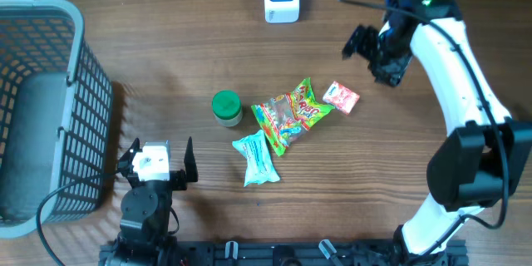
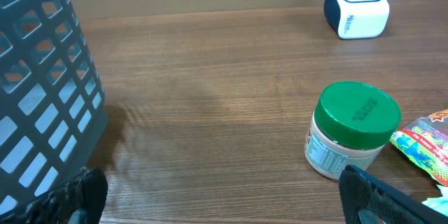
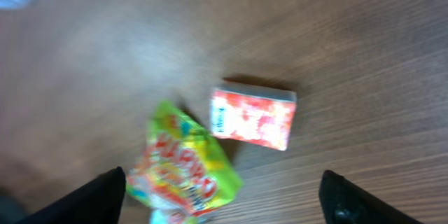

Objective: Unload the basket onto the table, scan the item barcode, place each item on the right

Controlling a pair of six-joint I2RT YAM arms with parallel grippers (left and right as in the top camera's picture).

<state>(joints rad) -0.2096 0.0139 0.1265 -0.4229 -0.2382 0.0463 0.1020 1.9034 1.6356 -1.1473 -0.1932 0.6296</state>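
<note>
Nothing was legible. Blue lettering on the side of the white scanner (image 2: 355, 5) was too small. Raised marks on the green lid (image 2: 357, 113) and print on the jar label (image 2: 325, 155) stayed unreadable. The snack bag (image 3: 183, 171) and red packet (image 3: 253, 119) showed only blurred lettering.

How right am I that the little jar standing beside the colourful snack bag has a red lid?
Not quite: the lid is green, not red, as the left wrist view shows plainly. The little jar does stand upright beside the colourful snack bag.
</note>
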